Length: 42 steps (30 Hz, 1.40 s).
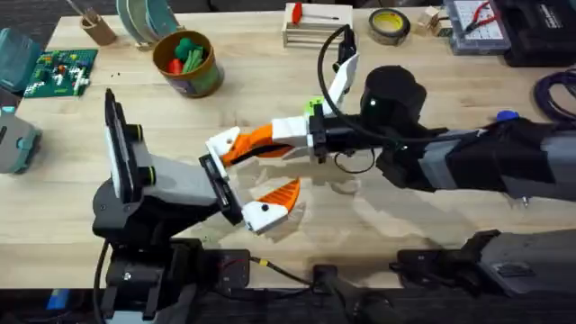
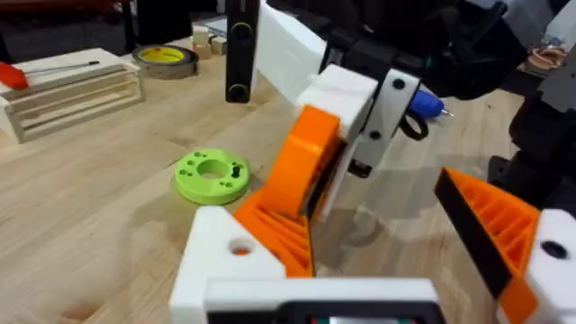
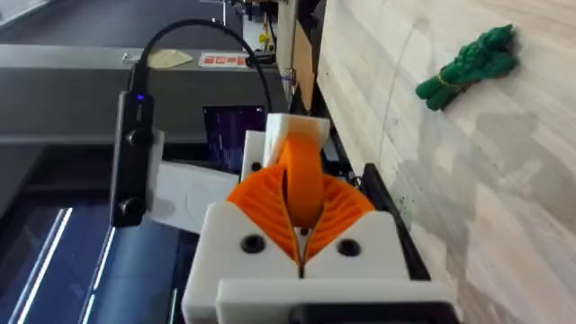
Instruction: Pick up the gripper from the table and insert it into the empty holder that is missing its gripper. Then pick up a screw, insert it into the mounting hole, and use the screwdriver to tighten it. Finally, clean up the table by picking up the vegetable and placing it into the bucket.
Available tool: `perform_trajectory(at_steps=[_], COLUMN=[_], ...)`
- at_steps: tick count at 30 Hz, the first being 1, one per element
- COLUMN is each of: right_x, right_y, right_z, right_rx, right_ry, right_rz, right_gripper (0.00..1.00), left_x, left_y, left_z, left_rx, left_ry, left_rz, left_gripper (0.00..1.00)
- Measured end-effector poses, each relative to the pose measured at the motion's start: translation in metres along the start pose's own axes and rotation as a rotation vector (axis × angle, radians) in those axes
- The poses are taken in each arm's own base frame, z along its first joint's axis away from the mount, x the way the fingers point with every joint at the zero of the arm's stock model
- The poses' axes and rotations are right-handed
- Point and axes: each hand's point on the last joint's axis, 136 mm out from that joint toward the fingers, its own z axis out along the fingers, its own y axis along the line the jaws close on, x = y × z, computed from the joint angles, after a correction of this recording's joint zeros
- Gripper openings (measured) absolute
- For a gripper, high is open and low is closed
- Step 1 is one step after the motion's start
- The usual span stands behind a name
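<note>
One camera looks down from above the table (image 1: 81,193). Two sit close on the wrists, both seeing it.

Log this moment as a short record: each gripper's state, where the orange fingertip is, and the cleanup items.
left gripper: open, fingers spread close to the right gripper's tip
right gripper: shut on the gripper, held above the table
screwdriver: on the table by the right arm, not held
vegetable: lying on the table, not in the bucket
bucket: upright at the far left, coloured toy pieces inside
ring disc: flat on the table
</note>
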Motion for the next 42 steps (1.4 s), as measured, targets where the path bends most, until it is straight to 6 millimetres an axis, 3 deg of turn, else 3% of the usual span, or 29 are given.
perform_trajectory(at_steps=[20,42], right_x=[-0.013,-0.013], right_y=[0.003,0.006], right_z=[0.015,0.028], right_rx=[0.030,0.065], right_ry=[-0.128,-0.133], right_rz=[-0.056,-0.096], right_gripper=[0.006,0.006], left_x=[0.000,-0.002], left_y=[0.003,0.012], left_z=[-0.001,-0.002], left_rx=[-0.012,-0.063], left_ry=[-0.002,-0.007], left_rz=[0.049,0.052], left_gripper=[0.993,0.993])
